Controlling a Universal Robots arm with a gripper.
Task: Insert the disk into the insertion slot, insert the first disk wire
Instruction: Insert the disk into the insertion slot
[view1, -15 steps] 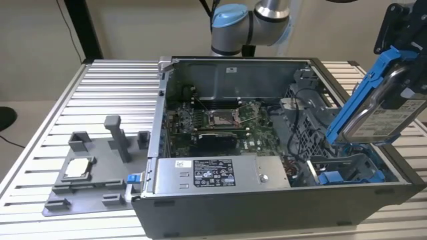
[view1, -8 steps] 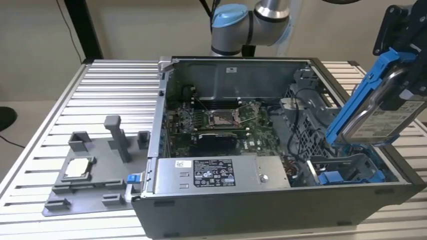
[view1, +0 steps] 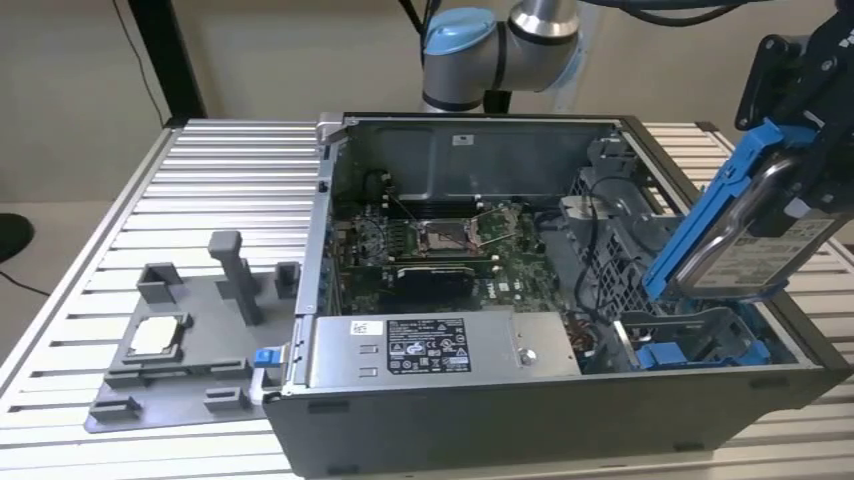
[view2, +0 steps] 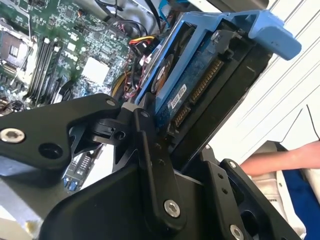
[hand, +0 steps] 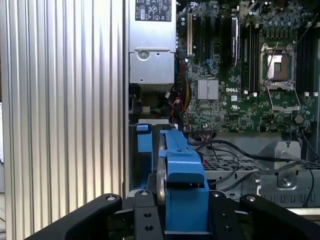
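Disk (view1: 745, 252) in jaws — tilted above insertion slot (view1: 687, 348); cables (hand: 227, 151) beside

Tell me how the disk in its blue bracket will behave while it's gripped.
The disk looks like rigid metal, so it probably won't flex in the end effector. It is held tilted, gripped near one end, so it may pivot if bumped. Its exposed connector seems fragile.
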